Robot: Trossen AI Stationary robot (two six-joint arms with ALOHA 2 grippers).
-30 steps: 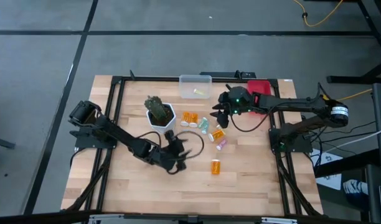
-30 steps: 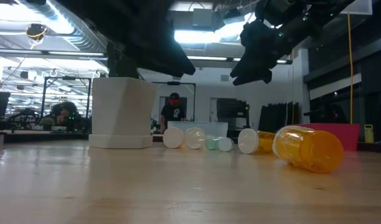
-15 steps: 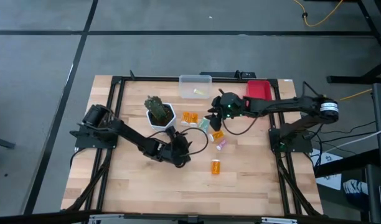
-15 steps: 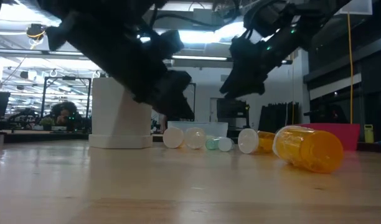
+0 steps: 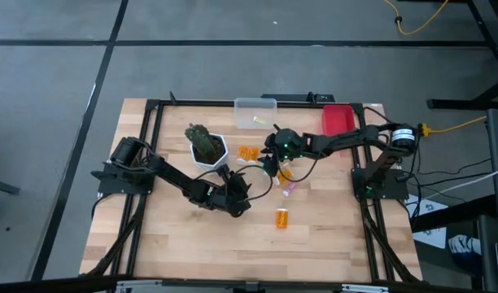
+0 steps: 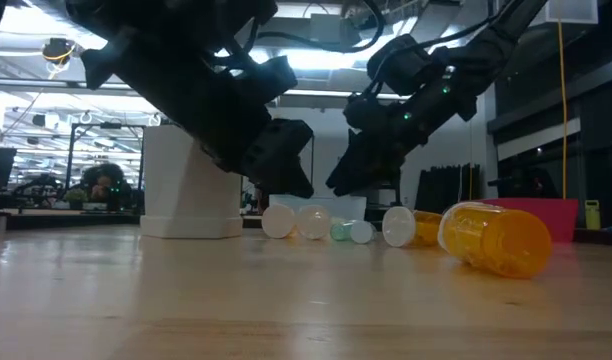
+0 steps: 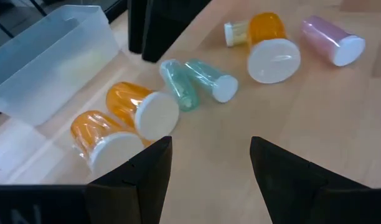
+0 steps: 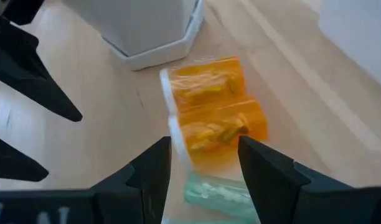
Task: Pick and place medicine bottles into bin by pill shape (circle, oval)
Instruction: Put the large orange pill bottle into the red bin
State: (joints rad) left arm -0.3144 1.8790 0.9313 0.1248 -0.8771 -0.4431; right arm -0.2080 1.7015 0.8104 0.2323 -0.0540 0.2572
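Low view first: nearest us lies an orange bottle (image 6: pixel 496 238) alone on the table (image 6: pixel 286 310). Behind it we see capped medicine bottles (image 6: pixel 331 225) in a row beside the white pot (image 6: pixel 191 185). Our left gripper (image 7: pixel 206 165) is spread open facing them; the right gripper (image 8: pixel 203 165), also released, hangs over two orange bottles (image 8: pixel 212 118).

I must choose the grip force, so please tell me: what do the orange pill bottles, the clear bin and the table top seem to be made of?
The orange pill bottles with white caps look like translucent glossy plastic: pills show through the walls. The clear rectangular bin seems to be frosted, semi-transparent plastic with thin walls. The pale table top shows plank seams and grain, so probably wood with a smooth finish.
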